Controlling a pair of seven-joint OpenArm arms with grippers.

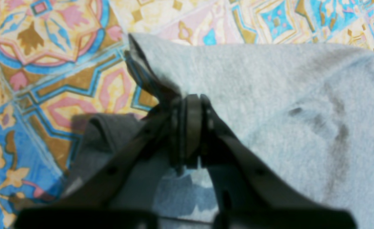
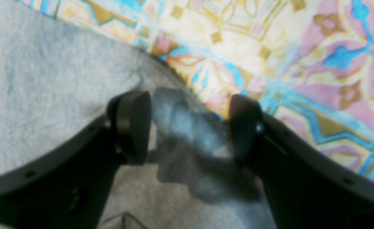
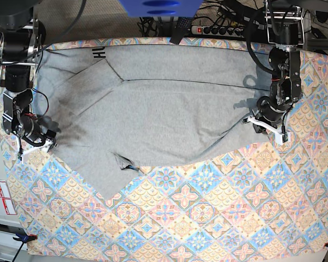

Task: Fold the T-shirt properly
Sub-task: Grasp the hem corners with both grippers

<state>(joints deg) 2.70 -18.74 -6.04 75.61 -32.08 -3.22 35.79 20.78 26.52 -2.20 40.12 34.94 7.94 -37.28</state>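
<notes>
1. Spread nearest the base camera and under everything else, the diamond-patterned tablecloth (image 3: 208, 218) is the largest thing in view; its bare lower half looks like the free room a fold would need.

2. Next in size, the T-shirt (image 3: 169, 109) lies flat over the upper half of the cloth, grey side up, with a scrap of black lettering (image 3: 100, 53) showing at the far edge. It is spread wide, apparently so that its sides can be lifted over. The near hem sags into a point, with a small dark crumple (image 3: 126, 164) on it, so the cloth is not yet square.

3. On the right of the base view, the left gripper (image 1: 187, 105) has its jaws pressed together on a pinch of the shirt's edge; the fabric pulls taut away from the pinch. I judge this a hold for lifting or dragging that side.

4. On the left of the base view, the right gripper (image 2: 190, 127) stands with jaws wide apart astride a raised bunch of grey fabric at the shirt's edge. The fingertips (image 2: 133, 127) flank the bunch without squeezing it, probably lined up for a matching pinch.
</notes>
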